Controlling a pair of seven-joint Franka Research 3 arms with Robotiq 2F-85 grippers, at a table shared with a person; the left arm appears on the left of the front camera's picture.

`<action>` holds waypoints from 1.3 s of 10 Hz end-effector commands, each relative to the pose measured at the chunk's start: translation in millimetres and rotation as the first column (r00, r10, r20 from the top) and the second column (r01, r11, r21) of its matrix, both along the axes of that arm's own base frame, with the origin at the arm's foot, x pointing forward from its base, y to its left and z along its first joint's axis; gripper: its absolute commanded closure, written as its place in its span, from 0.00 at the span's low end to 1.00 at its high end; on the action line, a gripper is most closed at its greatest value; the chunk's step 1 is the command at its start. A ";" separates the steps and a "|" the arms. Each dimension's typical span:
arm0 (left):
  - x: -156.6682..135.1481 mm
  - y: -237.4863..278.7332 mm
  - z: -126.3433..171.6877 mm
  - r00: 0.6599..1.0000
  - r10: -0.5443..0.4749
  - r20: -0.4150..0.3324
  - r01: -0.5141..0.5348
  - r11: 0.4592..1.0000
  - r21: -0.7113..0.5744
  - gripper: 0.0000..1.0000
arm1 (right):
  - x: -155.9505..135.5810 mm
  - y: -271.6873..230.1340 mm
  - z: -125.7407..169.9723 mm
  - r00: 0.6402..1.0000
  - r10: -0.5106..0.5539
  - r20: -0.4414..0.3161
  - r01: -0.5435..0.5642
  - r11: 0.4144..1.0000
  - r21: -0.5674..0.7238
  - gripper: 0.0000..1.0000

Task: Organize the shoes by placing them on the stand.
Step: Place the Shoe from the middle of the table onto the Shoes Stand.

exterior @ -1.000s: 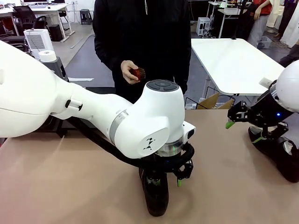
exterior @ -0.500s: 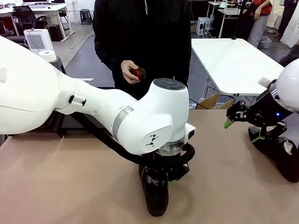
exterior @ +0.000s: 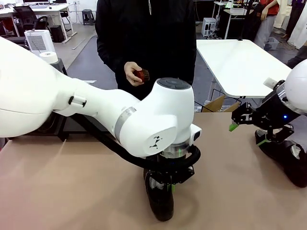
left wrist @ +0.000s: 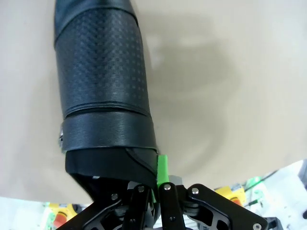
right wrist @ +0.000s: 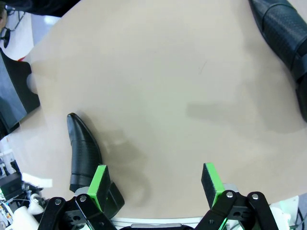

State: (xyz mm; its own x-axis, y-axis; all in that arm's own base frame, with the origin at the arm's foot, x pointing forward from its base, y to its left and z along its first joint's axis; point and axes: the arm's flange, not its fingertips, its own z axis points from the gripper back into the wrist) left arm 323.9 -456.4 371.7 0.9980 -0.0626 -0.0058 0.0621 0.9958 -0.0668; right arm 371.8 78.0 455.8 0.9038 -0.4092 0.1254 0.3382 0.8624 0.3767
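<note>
The left gripper has its fingers pinched on the heel rim of a shoe, which stretches away from them on the table. The right gripper holds its fingers spread above the bare table. A second shoe lies just beside one finger.

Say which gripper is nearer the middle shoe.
Left. The left gripper is shut on the heel end of the middle shoe. The right gripper hangs open at the table's right side, by another shoe.
</note>
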 end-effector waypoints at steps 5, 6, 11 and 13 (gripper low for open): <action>13.6 124.2 123.7 0.914 -0.120 0.388 0.086 0.991 0.104 1.00 | -34.0 68.0 -10.4 0.978 0.201 0.050 -0.203 0.978 0.051 0.00; 22.5 136.5 126.7 0.906 -0.186 0.381 0.151 0.981 0.120 1.00 | -35.3 84.9 -12.7 0.971 0.234 0.043 -0.236 0.971 0.041 0.00; 8.7 114.6 124.6 0.942 -0.112 0.315 0.089 0.992 0.085 1.00 | -26.3 79.2 4.6 0.980 0.200 0.026 -0.200 0.979 0.028 0.00; 33.2 141.9 130.6 0.888 -0.051 0.458 -0.061 0.972 0.226 1.00 | -26.3 79.2 4.6 0.980 0.200 0.026 -0.200 0.979 0.028 0.00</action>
